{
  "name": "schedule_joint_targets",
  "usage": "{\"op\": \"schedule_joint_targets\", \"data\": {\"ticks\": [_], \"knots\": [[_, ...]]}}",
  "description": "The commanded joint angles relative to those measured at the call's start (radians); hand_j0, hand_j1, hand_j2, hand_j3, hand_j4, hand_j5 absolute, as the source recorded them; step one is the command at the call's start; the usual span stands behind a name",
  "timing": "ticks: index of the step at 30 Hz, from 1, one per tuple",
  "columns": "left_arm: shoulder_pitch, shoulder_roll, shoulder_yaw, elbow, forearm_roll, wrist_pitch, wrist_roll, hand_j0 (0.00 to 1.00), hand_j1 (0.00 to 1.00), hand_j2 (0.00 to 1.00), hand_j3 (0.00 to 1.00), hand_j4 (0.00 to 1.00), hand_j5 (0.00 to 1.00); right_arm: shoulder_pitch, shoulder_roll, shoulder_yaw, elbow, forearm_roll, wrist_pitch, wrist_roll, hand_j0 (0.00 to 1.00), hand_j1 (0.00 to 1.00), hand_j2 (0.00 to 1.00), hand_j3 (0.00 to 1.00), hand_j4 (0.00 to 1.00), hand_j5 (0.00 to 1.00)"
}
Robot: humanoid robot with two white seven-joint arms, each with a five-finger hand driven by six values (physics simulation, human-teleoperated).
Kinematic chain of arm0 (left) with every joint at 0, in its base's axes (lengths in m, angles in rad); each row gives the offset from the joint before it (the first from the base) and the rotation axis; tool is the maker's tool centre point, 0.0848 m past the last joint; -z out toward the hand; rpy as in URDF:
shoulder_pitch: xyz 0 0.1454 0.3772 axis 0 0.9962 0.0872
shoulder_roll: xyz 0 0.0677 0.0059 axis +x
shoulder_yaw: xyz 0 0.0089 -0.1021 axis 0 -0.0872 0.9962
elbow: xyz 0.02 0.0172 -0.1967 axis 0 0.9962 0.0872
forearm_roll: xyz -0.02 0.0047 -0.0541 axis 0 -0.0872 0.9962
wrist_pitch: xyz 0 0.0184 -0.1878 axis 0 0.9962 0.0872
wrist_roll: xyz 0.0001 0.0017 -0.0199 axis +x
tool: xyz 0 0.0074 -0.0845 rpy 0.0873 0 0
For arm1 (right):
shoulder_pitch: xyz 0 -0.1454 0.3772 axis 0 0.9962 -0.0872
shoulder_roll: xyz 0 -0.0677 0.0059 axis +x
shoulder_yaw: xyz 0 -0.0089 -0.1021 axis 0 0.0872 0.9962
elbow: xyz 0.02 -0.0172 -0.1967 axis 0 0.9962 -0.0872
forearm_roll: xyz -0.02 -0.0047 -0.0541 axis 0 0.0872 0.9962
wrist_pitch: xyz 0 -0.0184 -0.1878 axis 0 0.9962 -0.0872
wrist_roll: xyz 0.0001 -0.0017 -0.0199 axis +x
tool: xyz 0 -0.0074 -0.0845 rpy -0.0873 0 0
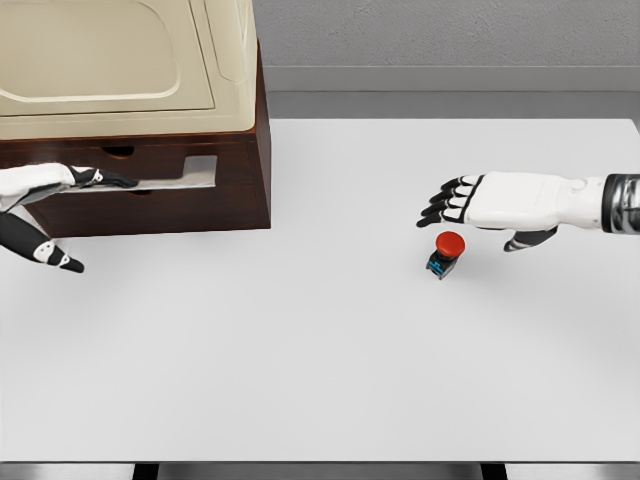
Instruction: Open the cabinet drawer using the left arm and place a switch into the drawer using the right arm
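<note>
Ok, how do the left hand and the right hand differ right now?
The left hand is at the cabinet drawer, fingers at the handle of its closed front; the right hand hovers over the white table, apart from the cabinet. The left touches the drawer; the right, fingers spread, holds nothing, just above the red switch. Both are white with dark fingers.

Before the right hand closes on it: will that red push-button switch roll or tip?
The red push-button switch looks rigid, probably light. Its wide domed cap over a narrower dark base suggests it is top-heavy, so a sideways nudge may tip it. The round cap could slip between fingers; the right hand hovers open just above it.
</note>
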Motion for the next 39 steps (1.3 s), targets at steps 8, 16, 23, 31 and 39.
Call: {"op": "schedule_joint_targets", "data": {"ticks": [8,16,23,31,39], "knots": [[-0.092,0.039,0.388,0.136,0.2,0.271,-0.628,0.97,0.97,0.97,0.97,0.97,0.97,-0.002,0.01,0.003,-0.001,0.003,0.006,-0.002,1.0,1.0,1.0,1.0,1.0,1.0],[-0.092,0.048,0.388,0.136,0.2,0.262,-0.637,0.98,0.98,0.98,0.98,0.98,0.98,-0.002,0.008,0.003,-0.002,0.003,0.006,-0.002,1.0,1.0,1.0,1.0,1.0,1.0],[-0.091,0.062,0.386,0.136,0.202,0.202,-0.686,0.98,0.98,0.98,0.98,0.98,0.98,-0.002,0.008,0.003,-0.002,0.003,0.006,-0.002,1.0,1.0,1.0,1.0,1.0,1.0],[-0.078,0.13,0.386,0.136,0.22,0.095,-0.686,0.99,0.99,0.99,0.99,0.99,0.99,-0.002,0.008,0.003,-0.002,0.002,0.006,-0.002,1.0,1.0,1.0,1.0,1.0,1.0],[-0.078,0.15,0.368,0.136,0.234,0.06,-0.686,0.99,0.99,0.99,0.99,0.99,0.99,-0.003,0.008,0.001,-0.002,0.002,0.006,-0.002,1.0,1.0,1.0,1.0,1.0,1.0]]}}
